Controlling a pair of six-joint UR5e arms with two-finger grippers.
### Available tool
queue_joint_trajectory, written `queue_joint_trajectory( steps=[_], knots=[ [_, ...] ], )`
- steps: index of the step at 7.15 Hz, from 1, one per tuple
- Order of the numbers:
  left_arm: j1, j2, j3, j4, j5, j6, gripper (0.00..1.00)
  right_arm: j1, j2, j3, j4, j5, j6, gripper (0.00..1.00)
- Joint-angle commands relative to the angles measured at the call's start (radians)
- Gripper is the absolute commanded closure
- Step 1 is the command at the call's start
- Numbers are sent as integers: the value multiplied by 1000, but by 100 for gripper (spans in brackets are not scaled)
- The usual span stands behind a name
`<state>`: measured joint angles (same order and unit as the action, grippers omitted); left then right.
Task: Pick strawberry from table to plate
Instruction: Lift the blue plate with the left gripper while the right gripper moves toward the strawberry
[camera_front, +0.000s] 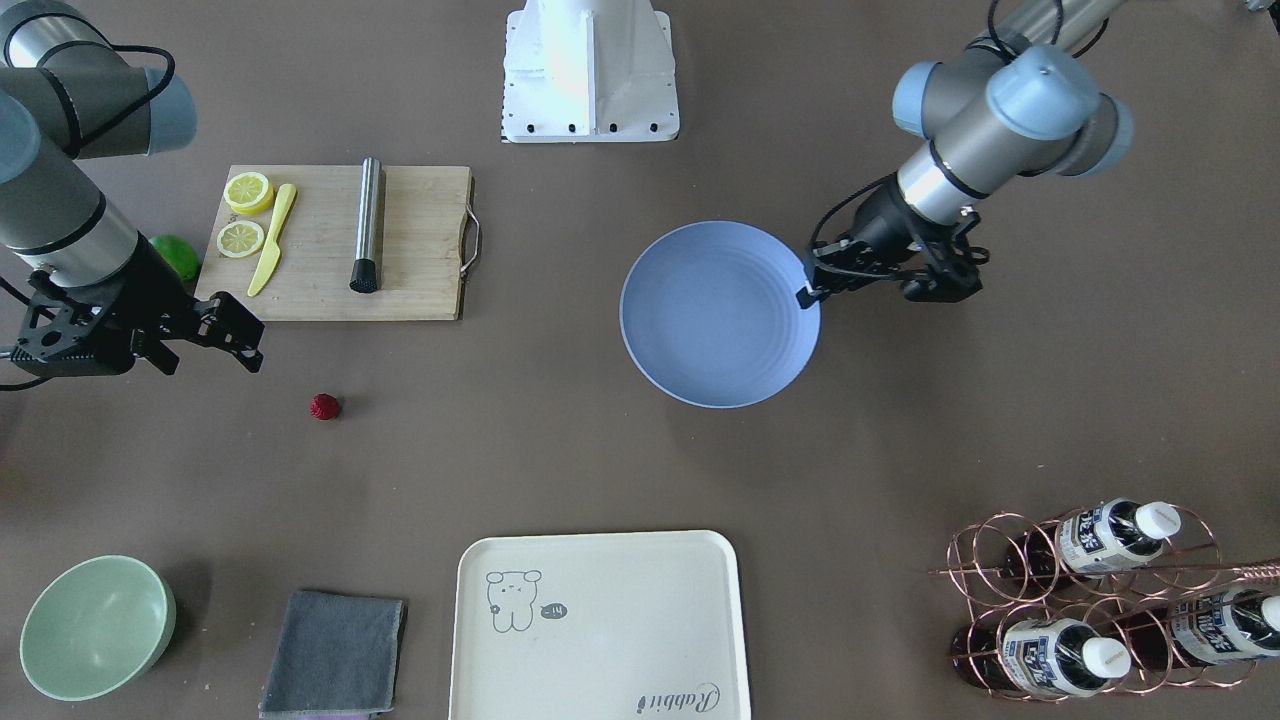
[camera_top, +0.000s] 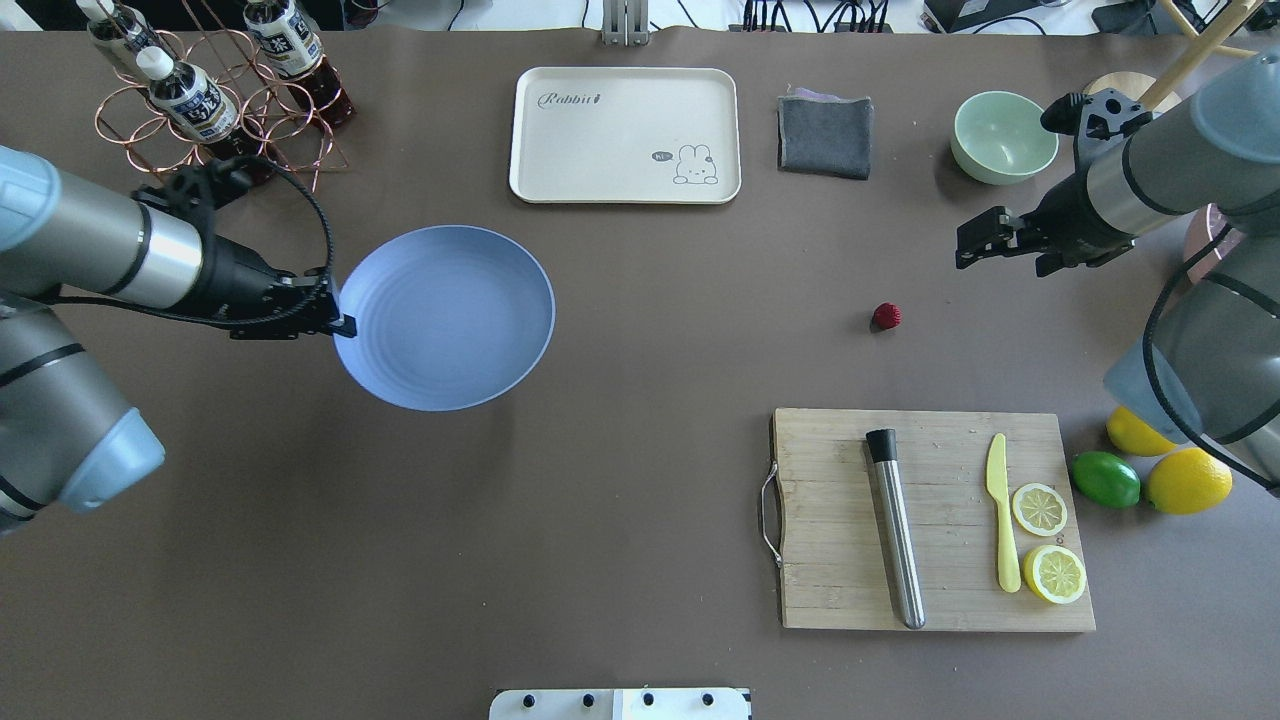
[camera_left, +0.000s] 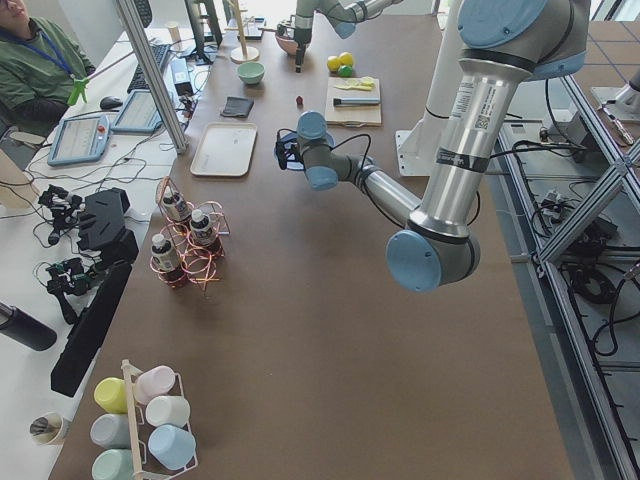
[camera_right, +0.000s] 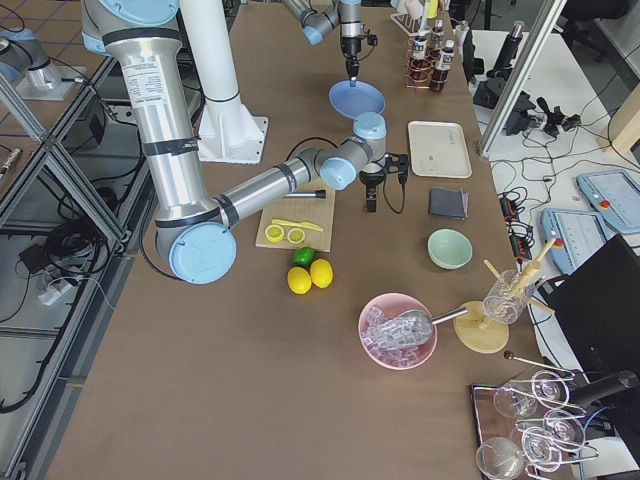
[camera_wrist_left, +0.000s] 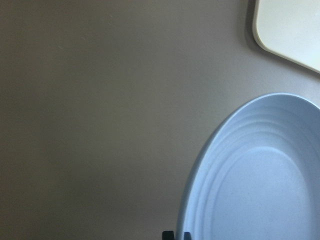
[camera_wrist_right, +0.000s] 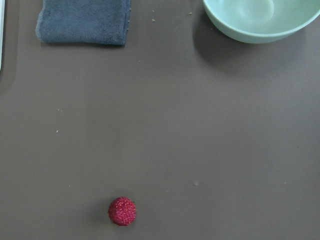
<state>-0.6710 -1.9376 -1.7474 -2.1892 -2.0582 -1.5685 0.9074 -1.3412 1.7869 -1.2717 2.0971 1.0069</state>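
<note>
The strawberry (camera_top: 886, 316) is a small dark-red bumpy berry lying alone on the brown table (camera_top: 650, 330), and it also shows low in the right wrist view (camera_wrist_right: 122, 211). My right gripper (camera_top: 965, 248) hovers open and empty, a short way to the far right of the berry. The light-blue plate (camera_top: 445, 315) is empty and sits left of centre. My left gripper (camera_top: 343, 325) is shut on its left rim. In the left wrist view the plate (camera_wrist_left: 260, 180) fills the lower right, with the fingertips (camera_wrist_left: 170, 235) at its edge.
A wooden cutting board (camera_top: 930, 520) with lemon slices, a yellow knife and a metal cylinder lies near the strawberry. Two lemons and a lime (camera_top: 1105, 480) sit to its right. A cream tray (camera_top: 625, 135), grey cloth (camera_top: 825, 137), green bowl (camera_top: 1003, 135) and bottle rack (camera_top: 215, 100) line the far edge.
</note>
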Motion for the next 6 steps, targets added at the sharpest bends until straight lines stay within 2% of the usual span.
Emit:
queue_joint_trajectory(
  steps=[1,4,6],
  knots=[
    [153,-96,11,95,189,-103,100,-47,4,-9,0,-29,24,0],
    [257,-127,41,88,298,-191,100,-73,4,-12,0,-46,24,0],
    [272,-139,63,83,316,-211,100,-84,4,-23,0,-48,24,0]
  ],
)
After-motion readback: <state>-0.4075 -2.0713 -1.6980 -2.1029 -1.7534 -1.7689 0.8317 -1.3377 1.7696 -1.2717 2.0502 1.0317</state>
